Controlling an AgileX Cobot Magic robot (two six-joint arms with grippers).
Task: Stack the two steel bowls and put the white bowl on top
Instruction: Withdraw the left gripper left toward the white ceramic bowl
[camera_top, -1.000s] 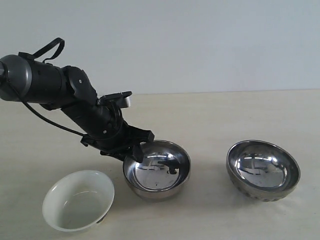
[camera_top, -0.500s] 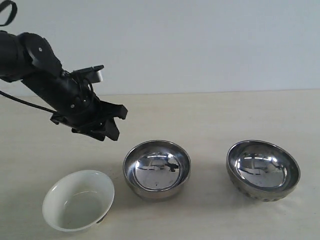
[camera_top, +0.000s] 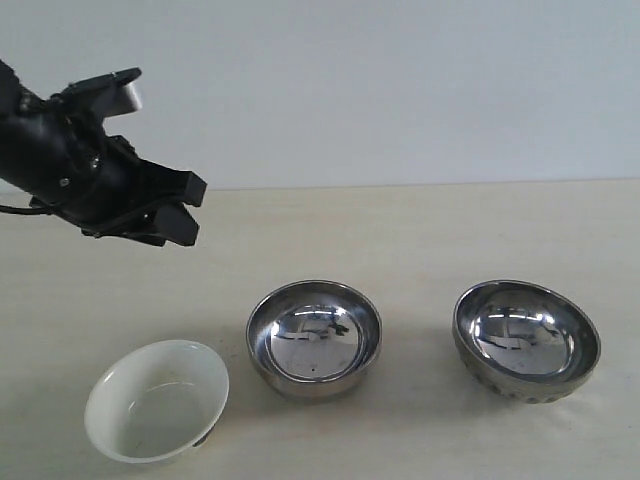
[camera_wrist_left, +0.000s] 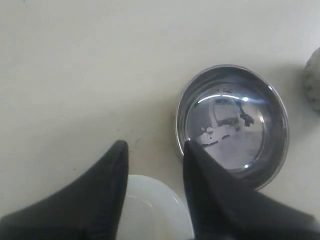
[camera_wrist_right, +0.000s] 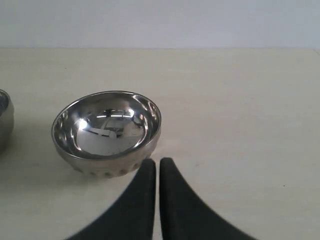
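On the pale table (camera_top: 430, 225), seen from the exterior camera, the plain steel bowl (camera_top: 314, 338) sits upright in the middle. The dimpled steel bowl (camera_top: 527, 340) stands well apart from it on the right-arm side. The white bowl (camera_top: 157, 400) rests near it on the opposite side, tipped a little and closer to the camera. Nothing is stacked yet. The left gripper (camera_top: 186, 210) hangs in the air, above and beyond the white bowl's side of the plain bowl, jaws spread and empty.

From the left wrist camera, the left gripper's (camera_wrist_left: 155, 150) two dark fingers (camera_wrist_left: 112, 170) stand wide apart with nothing between them. The plain steel bowl (camera_wrist_left: 232, 125) lies just off one fingertip, and the white bowl (camera_wrist_left: 150, 210) shows between the fingers, far below. A sliver of the dimpled bowl (camera_wrist_left: 315, 80) sits at the frame's edge.

From the right wrist camera, the right gripper (camera_wrist_right: 156, 162) has its fingers drawn almost together and grips nothing. The dimpled bowl (camera_wrist_right: 106, 132) lies just ahead of the tips, towards the plain bowl (camera_wrist_right: 4, 120). The right arm looks the nearer to it, though its jaws must part first. Being round, the bowl offers any stretch of rim.
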